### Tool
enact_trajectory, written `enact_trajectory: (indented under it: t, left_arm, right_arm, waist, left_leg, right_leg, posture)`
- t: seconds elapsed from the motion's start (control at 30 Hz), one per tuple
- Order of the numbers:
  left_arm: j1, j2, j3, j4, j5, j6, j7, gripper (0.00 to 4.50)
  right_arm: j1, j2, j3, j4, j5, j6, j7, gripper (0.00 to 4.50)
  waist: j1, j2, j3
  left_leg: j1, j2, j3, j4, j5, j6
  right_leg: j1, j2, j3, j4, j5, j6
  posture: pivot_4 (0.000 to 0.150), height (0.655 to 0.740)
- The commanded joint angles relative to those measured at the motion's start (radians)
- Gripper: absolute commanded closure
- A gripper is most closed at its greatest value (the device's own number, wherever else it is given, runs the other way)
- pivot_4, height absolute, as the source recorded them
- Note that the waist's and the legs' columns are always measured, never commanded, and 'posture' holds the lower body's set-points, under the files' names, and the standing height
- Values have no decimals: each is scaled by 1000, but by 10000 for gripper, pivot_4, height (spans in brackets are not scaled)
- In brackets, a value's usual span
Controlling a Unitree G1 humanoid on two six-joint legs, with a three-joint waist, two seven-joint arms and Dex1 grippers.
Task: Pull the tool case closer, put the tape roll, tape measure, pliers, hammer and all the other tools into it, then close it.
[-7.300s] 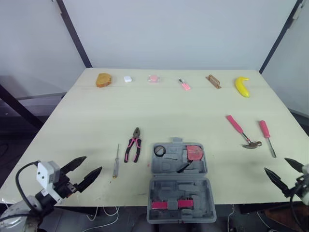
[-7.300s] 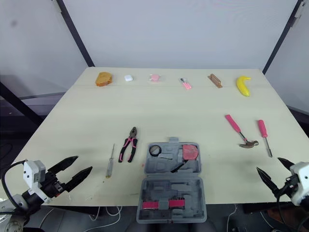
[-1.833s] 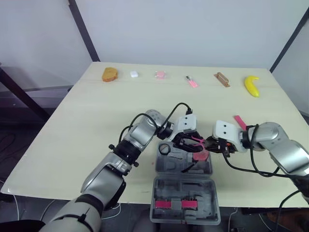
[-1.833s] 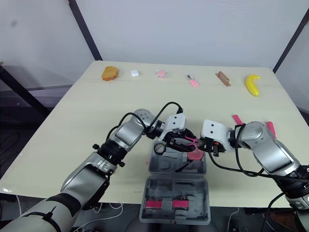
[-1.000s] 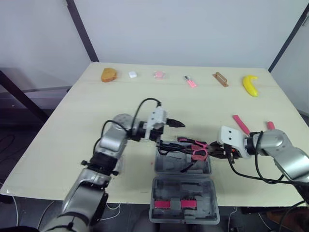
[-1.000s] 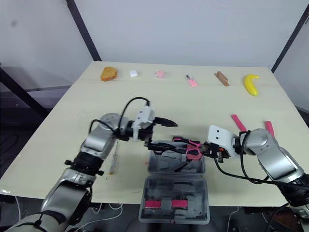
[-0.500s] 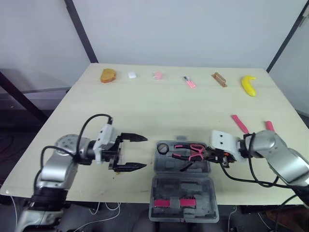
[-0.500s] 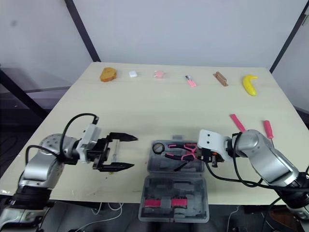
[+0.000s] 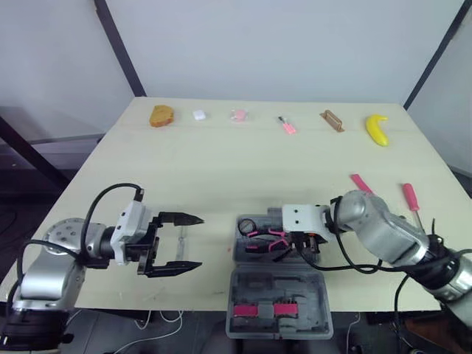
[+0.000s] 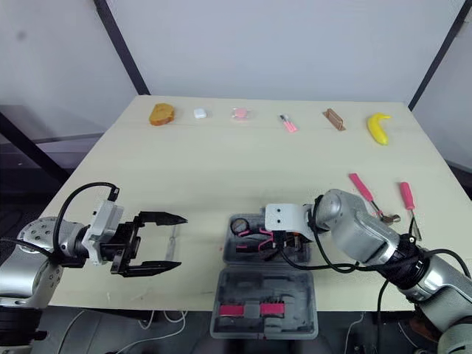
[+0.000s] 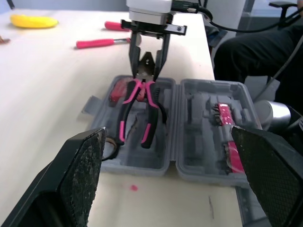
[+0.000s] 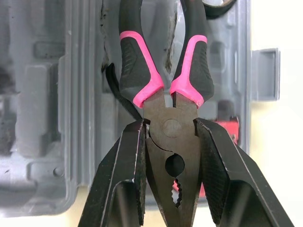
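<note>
**Pliers in case tray, right hand on them**

Right hand (image 12: 170, 128) clamps the pliers (image 12: 158, 118) by the head. The handles point away from it, down in the tray of the open tool case (image 9: 251, 286). Left hand (image 9: 199, 242) is spread wide and holds nothing. The case sits just past its fingertips, and a thin screwdriver (image 9: 181, 237) lies on the bench (image 9: 221, 162) under its gap.

text: none legible | labels: none | brands: none | numbers: none

Pliers (image 11: 140, 91) tilted in open case (image 11: 199, 142).
</note>
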Motion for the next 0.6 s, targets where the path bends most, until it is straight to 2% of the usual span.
enact_trajectory:
  t: [0.03,0.33,0.6]
  left_arm:
    - [-18,14,14,-13,-15,-12,-9,359]
    - [-46,5,-16,1,1,-26,-3,359]
    - [-63,-10,-24,-2,-9,-14,17,359]
  right_arm:
    - [-27,10,35,-21,-44,13,-2,34177]
    - [-43,69,93,17,-100,58,-22,34177]
    - [-25,64,90,13,-110,45,-18,34177]
  waist:
    - [0,0,0]
    - [0,0,0]
    - [0,0,0]
  left_leg:
    - [0,0,0,0,0,0]
    - [0,0,0,0,0,0]
    - [0,0,0,0,0,0]
  right_leg:
    - [0,0,0,0,0,0]
    - [0,0,0,1,0,0]
    - [0,0,0,1,0,0]
  posture:
    - [1500,7400]
    - [1500,7400]
    - [1500,7400]
